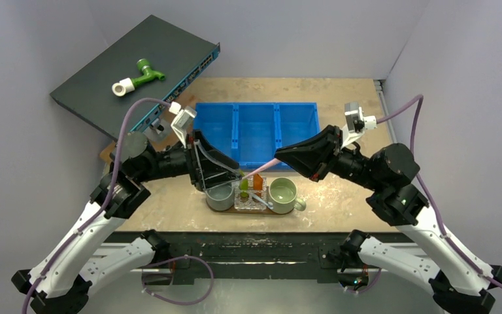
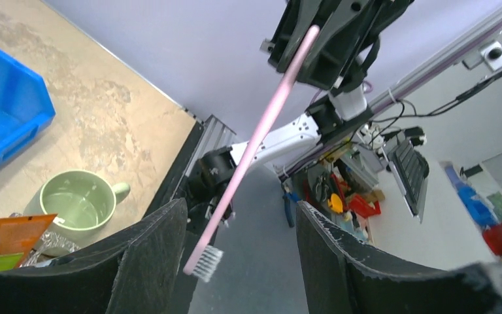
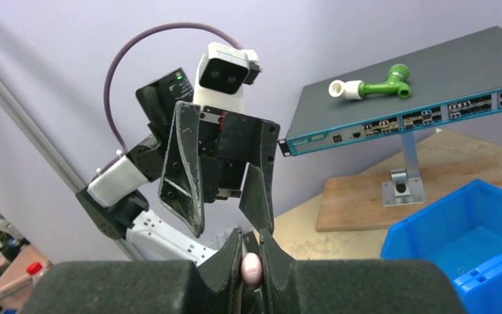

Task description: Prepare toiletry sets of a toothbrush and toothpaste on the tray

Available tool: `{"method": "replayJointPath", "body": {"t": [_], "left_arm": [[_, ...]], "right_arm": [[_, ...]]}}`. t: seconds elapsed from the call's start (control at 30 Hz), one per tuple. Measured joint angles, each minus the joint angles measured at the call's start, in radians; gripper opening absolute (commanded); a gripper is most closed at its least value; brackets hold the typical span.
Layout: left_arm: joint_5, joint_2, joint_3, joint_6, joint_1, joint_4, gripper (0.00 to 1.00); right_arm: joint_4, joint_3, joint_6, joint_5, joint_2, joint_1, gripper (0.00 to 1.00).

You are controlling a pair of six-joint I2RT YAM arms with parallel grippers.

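**Toothbrush (image 1: 260, 167) held in mid-air between two arms**

From above: the right claw (image 1: 280, 154) is clamped on the handle end of the toothbrush, a pink one. It slants left and toward the near edge, with its head just at the tips of the left claw (image 1: 231, 182). Below them, at the near middle of the table (image 1: 340, 104), a dark tray (image 1: 255, 211) carries a grey mug (image 1: 221, 197) on the left and a pale green mug (image 1: 283, 192) on the right. A clear holder (image 1: 240, 203) sits between the mugs. A lime-green tube (image 1: 243, 188) and an orange tube (image 1: 257, 180) stand in the holder, and a pale toothbrush (image 1: 266, 201) lies across it. A blue bin (image 1: 256, 127) sits farther back. At far left a network switch (image 1: 137, 59) bears a green and white pipe fitting (image 1: 137, 76).

From the left wrist: the left claw stands wide, its two pads well apart. The bristled head hangs between them, close to the left pad; whether it touches cannot be told. The handle runs up into the right claw. The pale green mug and both tubes show low on the left.

From the right wrist: the right claw is pinched narrow on the rounded pink butt of the handle. Beyond it the left claw faces the camera, jaws spread. A wooden board (image 3: 366, 203) lies under the switch's stand, beside the blue bin.
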Motion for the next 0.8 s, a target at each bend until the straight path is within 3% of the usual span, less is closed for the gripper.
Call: {"method": "replayJointPath", "body": {"t": [0.23, 0.57, 0.8], "left_arm": [[-0.096, -0.018, -0.039, -0.124, 0.000, 0.119, 0.55], [-0.237, -0.033, -0.046, -0.244, 0.000, 0.138, 0.54], [-0.263, -0.040, -0.090, -0.360, 0.000, 0.193, 0.53]], "right_arm": [[0.190, -0.150, 0.098, 0.078, -0.053, 0.000, 0.00], [0.321, -0.161, 0.150, 0.159, -0.085, 0.000, 0.00], [0.397, -0.176, 0.185, 0.242, -0.106, 0.000, 0.00]]}}
